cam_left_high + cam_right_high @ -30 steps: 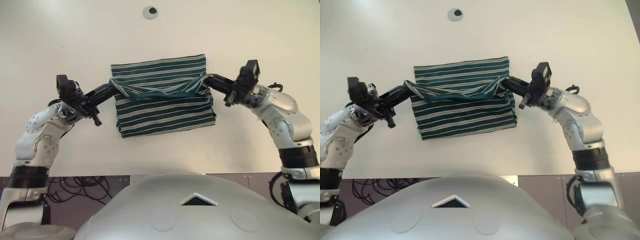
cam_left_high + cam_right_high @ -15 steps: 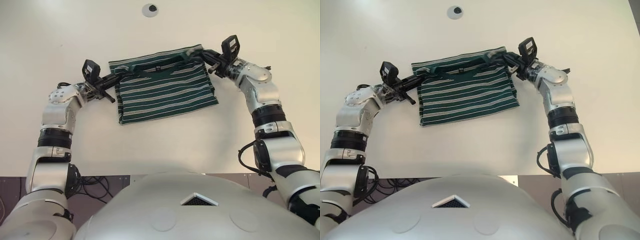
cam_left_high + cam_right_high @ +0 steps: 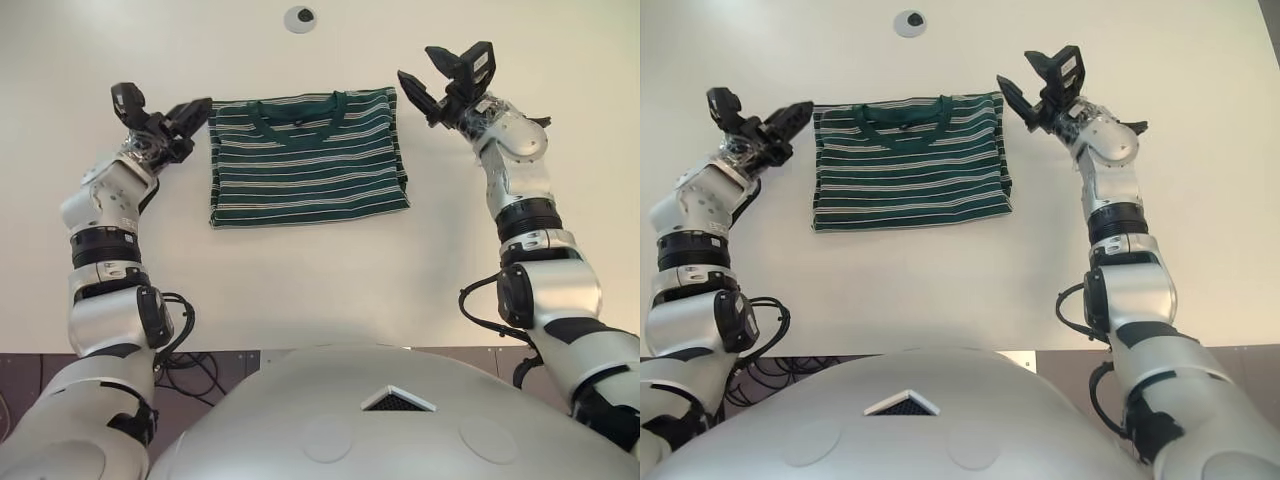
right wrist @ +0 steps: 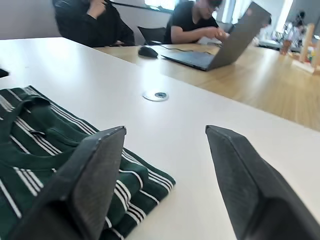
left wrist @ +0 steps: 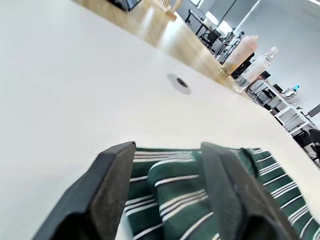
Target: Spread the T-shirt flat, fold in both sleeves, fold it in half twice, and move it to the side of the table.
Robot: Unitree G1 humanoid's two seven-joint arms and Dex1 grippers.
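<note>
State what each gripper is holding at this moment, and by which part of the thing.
Nothing is held. The left gripper and the right gripper are both open at the far corners of the folded T-shirt, which lies flat on the table.

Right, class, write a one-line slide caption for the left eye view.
Left gripper and right gripper, both open, flank the folded T-shirt on the table.

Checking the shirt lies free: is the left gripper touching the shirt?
Cannot tell. In the left eye view the left gripper, open, ends at the shirt corner; no gap or contact shows plainly.
</note>
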